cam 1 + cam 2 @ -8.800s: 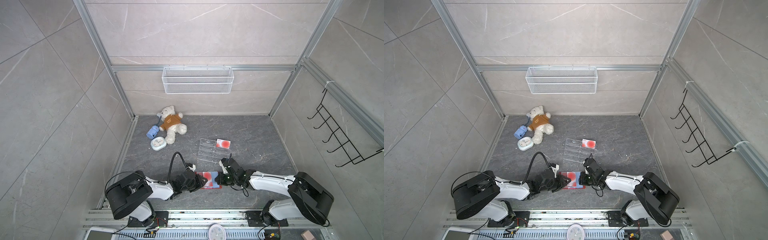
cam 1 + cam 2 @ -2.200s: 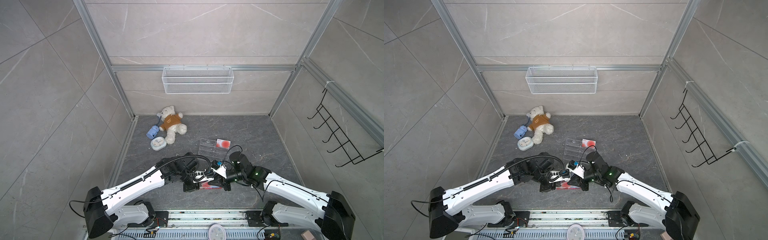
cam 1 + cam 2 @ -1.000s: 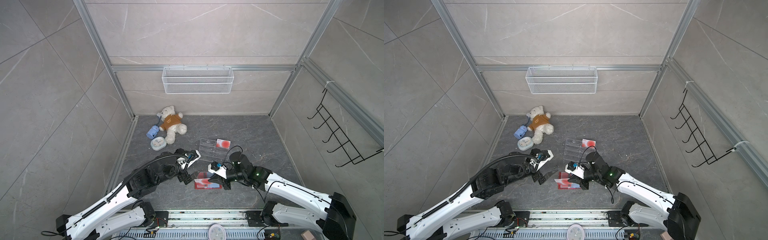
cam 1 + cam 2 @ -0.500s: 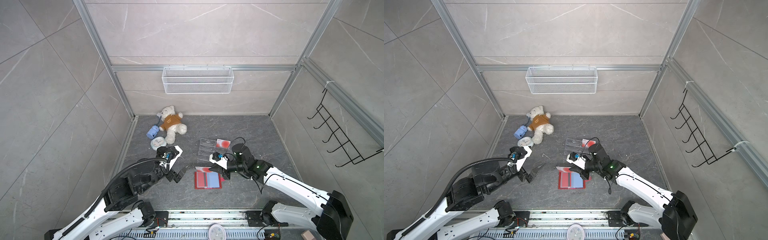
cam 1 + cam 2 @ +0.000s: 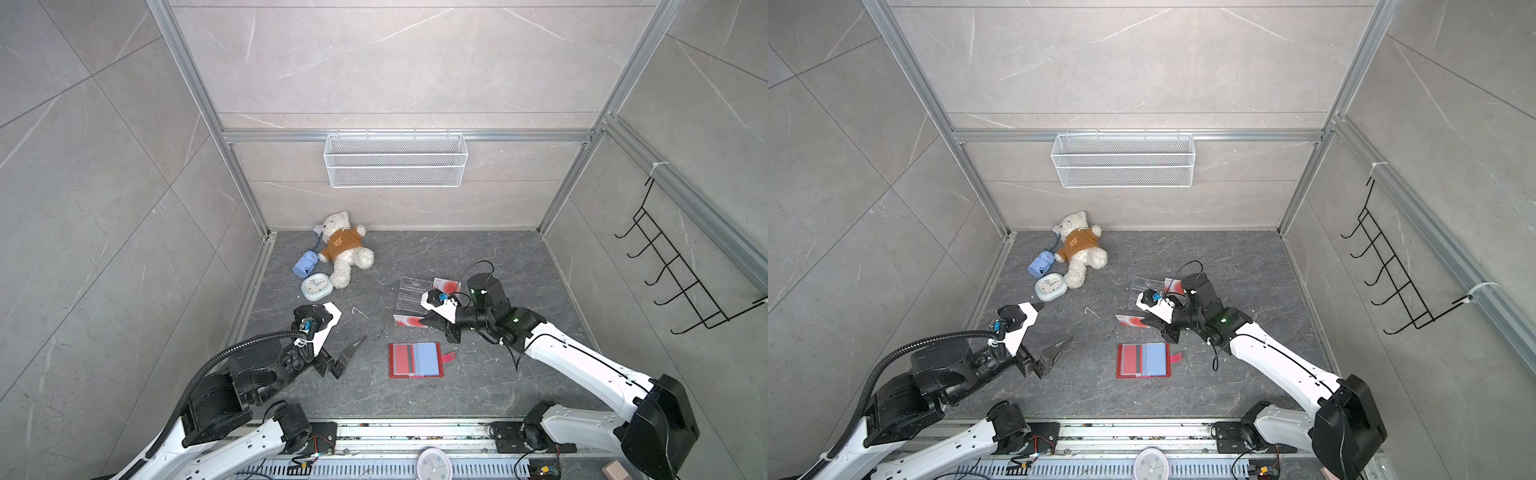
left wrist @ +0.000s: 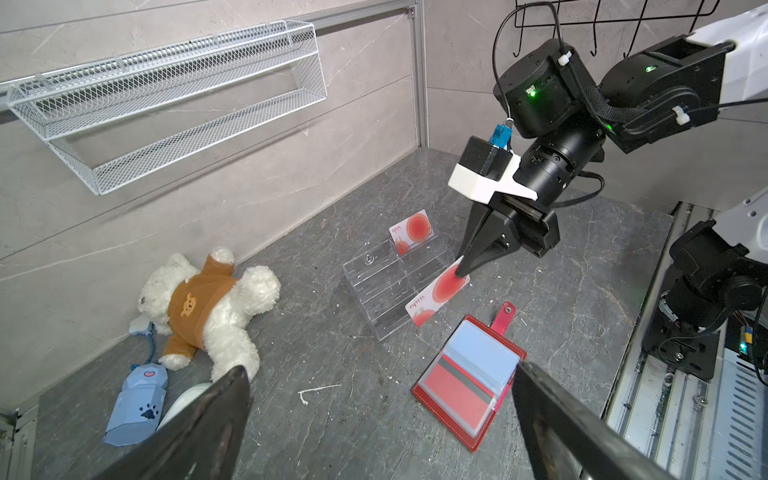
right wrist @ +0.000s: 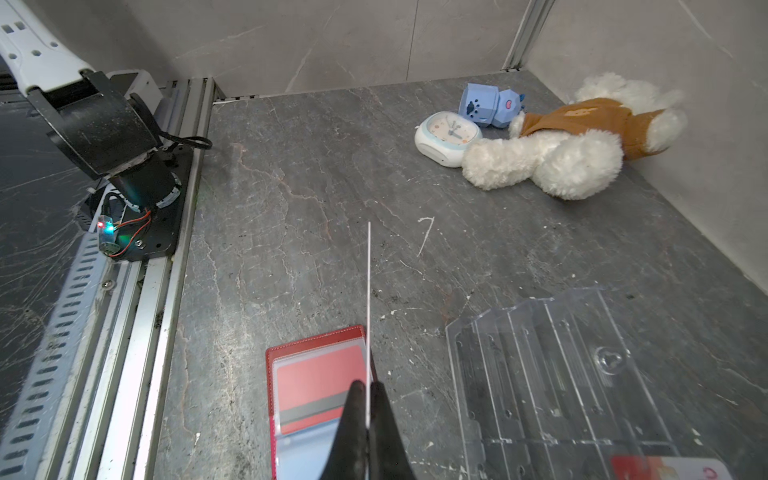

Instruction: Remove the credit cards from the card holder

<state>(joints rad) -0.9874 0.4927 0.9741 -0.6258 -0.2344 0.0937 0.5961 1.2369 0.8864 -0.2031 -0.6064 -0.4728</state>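
While clamping one credit card (image 6: pixel 432 297) by its red-circle end in the right claw (image 6: pixel 462 272), holds it tilted just beside the front of the clear rack (image 6: pixel 374 286), apart from the card holder (image 6: pixel 484 353), apparently to slot it near the other card (image 6: pixel 411 232) standing there. Leaves the card holder lying open on the counter (image 6: pixel 332 415), a striped red card (image 6: pixel 453 388) still sleeved. Hangs the left claw (image 6: pixel 378 368) wide apart, empty, well aside, likely to clear the way.
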